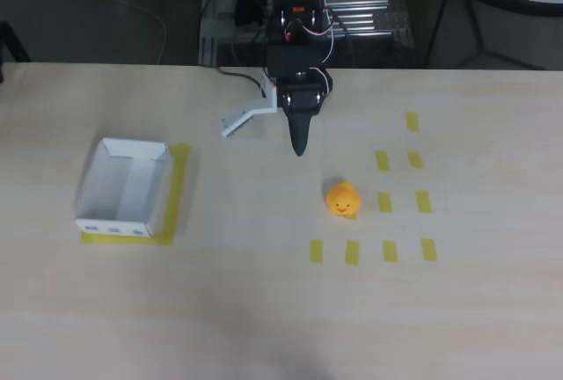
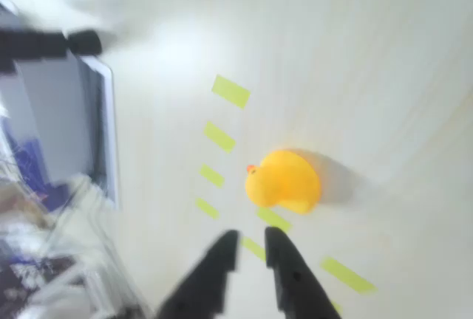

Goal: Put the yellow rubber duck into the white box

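My claw [image 1: 299,146] hangs over the tabletop [image 1: 264,310] at the far side of the overhead view, its dark tip pointing toward the near edge. In the wrist view the two black fingers [image 2: 214,271] lie almost together, with just a narrow slit between their tips. The claw [image 2: 252,245] is clenched on nothing and touches nothing.

The yellow rubber duck [image 1: 343,199] sits on the tabletop, nearer than the claw tip and slightly to its right in the overhead view, clearly apart from it. In the wrist view the yellow rubber duck [image 2: 284,180] lies just beyond the fingertips, orange beak pointing left, with a soft shadow on its right.

Yellow tape marks [image 1: 403,204] lie around the duck: a row along its near side and more to its right. One mark [image 2: 273,218] lies just beside the duck in the wrist view.

The white box [image 1: 123,187] stands well apart to the left in the overhead view, open side up, on a yellow tape rectangle [image 1: 179,195]. Small blue marks [image 1: 114,230] run along its near outer wall.
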Controlling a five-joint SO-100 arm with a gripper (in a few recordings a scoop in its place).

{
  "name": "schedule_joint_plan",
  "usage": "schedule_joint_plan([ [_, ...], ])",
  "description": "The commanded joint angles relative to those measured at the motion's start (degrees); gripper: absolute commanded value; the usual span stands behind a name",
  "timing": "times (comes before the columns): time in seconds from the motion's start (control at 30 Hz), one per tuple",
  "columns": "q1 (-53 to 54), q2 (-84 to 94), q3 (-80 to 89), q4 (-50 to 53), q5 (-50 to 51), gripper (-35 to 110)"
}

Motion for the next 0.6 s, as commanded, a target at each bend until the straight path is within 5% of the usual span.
schedule_joint_plan([
  [0.0,-1.32,-13.18,-22.76,9.76,-9.32,20],
  [0.3,-7.56,-28.04,-23.55,18.37,-26.46,52],
  [0.57,-12.22,-36.83,-23.47,15.91,-24.61,53],
])
